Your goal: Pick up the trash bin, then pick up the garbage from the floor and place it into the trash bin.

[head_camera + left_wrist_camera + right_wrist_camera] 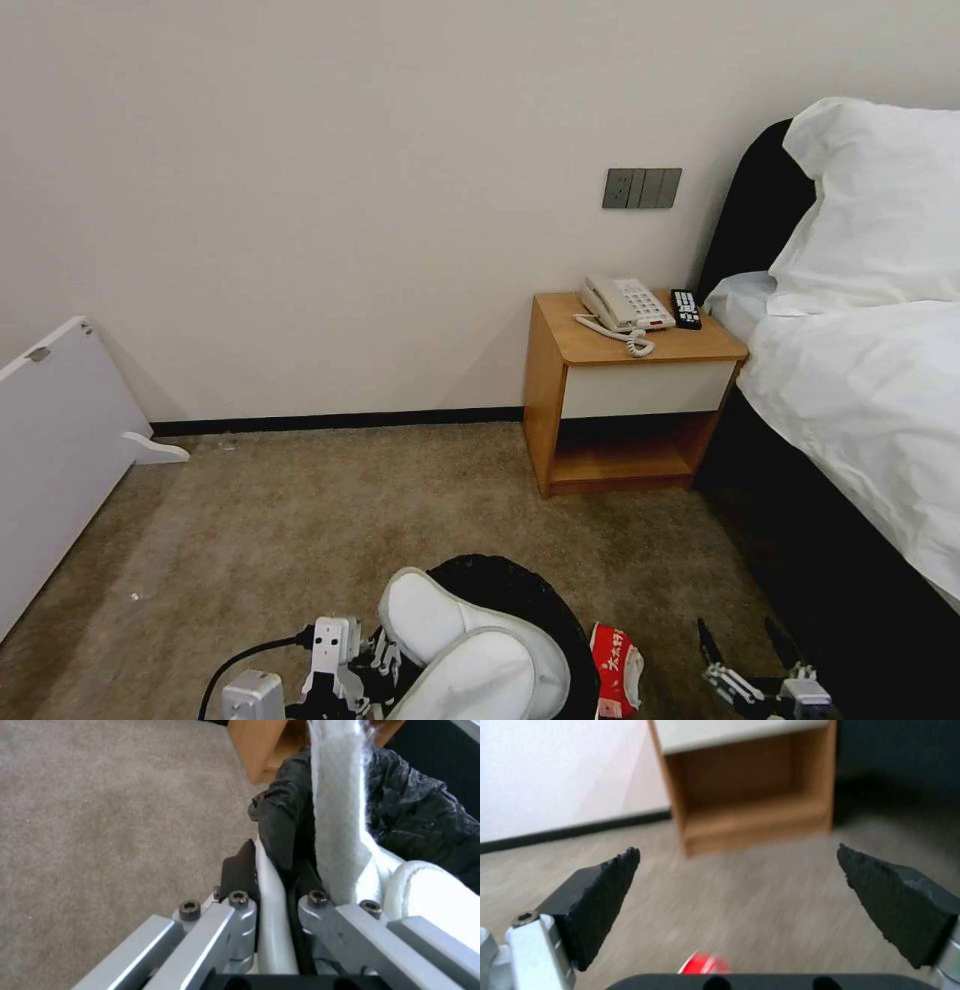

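Bare carpet (330,500) stretches wide open up to the wall, with the wooden nightstand (625,395) and the bed (860,400) closing in the right side. The trash bin (520,590) hangs low in front, two white slippers (450,640) poking out of it. The left gripper (272,896) is clamped on its rim. The right gripper (745,645) hovers low, spread wide, near a red snack packet (615,665)

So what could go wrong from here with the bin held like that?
The left gripper pinches just the trash bin rim and liner, so the bin might tilt or slip. The white slippers stick up above the rim and could tip out. The red snack packet lies close beside the bin; the open right gripper reaching for it might bump the bin.
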You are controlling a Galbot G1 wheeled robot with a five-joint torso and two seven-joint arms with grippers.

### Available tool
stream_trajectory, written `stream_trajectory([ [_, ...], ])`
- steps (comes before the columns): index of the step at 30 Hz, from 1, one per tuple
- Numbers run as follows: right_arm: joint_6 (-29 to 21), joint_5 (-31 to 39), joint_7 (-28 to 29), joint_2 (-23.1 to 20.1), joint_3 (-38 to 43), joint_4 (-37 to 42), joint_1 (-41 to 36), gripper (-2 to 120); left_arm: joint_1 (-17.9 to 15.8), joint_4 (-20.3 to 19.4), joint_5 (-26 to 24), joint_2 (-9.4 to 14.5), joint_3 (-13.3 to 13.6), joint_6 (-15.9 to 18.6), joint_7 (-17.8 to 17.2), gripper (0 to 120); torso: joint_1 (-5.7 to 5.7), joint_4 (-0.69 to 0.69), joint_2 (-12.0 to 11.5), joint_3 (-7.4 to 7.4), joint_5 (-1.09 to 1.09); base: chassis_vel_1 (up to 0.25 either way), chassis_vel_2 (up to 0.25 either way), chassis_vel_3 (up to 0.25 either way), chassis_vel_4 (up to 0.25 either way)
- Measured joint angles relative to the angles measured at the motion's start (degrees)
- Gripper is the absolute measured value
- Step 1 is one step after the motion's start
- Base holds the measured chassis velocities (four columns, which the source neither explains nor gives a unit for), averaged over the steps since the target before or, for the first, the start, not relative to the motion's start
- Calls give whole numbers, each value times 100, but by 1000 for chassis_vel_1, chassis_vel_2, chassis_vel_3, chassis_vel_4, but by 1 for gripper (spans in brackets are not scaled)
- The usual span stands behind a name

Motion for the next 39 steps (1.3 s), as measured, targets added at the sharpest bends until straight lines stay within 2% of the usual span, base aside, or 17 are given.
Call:
stream_trajectory([
  [1, 0, 0, 0, 0, 0, 0, 0, 100, 0, 0, 0, 0, 0, 0, 0, 5, 0, 0, 0, 0, 0, 0, 0, 0, 0],
  [2, -369, 350, 155, -197, -244, 202, -149, 100, 26, -14, 15, -10, -15, 2, -2, 5, 0, 0, 0, 0, -1, 0, 0, 0, 0],
  [4, -540, 483, 257, -295, -360, 296, -206, 100, 42, -25, 24, -20, -23, 5, -3, 5, 0, 0, 0, 0, 0, 0, 0, 0, 0],
  [6, -933, 743, 525, -537, -588, 441, -270, 100, 78, -45, 48, -39, -38, 6, -4, 5, 0, 2, 0, 1, -1, 0, 0, 0, 0],
  [10, -1172, 827, 796, -662, -727, 492, -253, 100, 105, -55, 74, -55, -43, 7, -4, 5, 0, 2, 0, 1, 0, 0, 0, 0, 0],
  [11, -1444, 905, 1138, -754, -836, 535, -218, 100, 122, -64, 93, -61, -44, 9, -5, 5, 0, 2, 0, 1, 1, 0, 0, 0, 0],
  [12, -2007, 1212, 1857, -863, -998, 635, -118, 100, 140, -77, 116, -62, -43, 11, -6, 5, 0, 1, 0, 1, 0, 0, 0, 0, 0],
  [13, -2007, 1212, 1857, -863, -998, 635, -118, 100, 140, -77, 116, -62, -43, 11, -6, 5, 0, 1, 0, 1, 0, 0, 0, 0, 0],
  [16, -2644, 1757, 2536, -1030, -1150, 678, 122, 100, 247, -128, 135, -57, -87, 11, -6, 5, 0, 0, 0, 1, 0, 0, 0, 0, 0],
  [19, -2804, 1995, 2653, -1087, -1198, 681, 226, 100, 296, -153, 154, -63, -110, 3, -4, 5, 0, 2, 0, 2, 0, 0, 0, 0, 0],
  [21, -3035, 2331, 2766, -1179, -1312, 584, 526, 100, 392, -213, 207, -105, -154, -18, 3, 5, 0, 2, 0, 1, 0, 0, 0, 0, 0],
  [25, -3276, 2523, 2865, -1243, -1492, 268, 963, 100, 466, -251, 309, -184, -168, -32, 14, 5, 0, 1, 0, 2, 0, 0, 0, 0, 0],
  [33, -3608, 2611, 3072, -1265, -1771, -195, 1496, 100, 531, -279, 428, -280, -181, -57, 22, 5, 0, 1, 0, 2, -1, 0, 0, 0, 0],
  [35, -3732, 2586, 3131, -1175, -1982, -597, 1830, 100, 569, -287, 488, -329, -196, -81, 33, 5, 0, 2, 0, 2, 0, 0, 0, 0, 0],
  [39, -3832, 2554, 3164, -1128, -2153, -831, 2007, 100, 582, -298, 496, -345, -224, -88, 37, 5, 0, 1, 0, 2, 0, 0, 0, 0, 0],
])
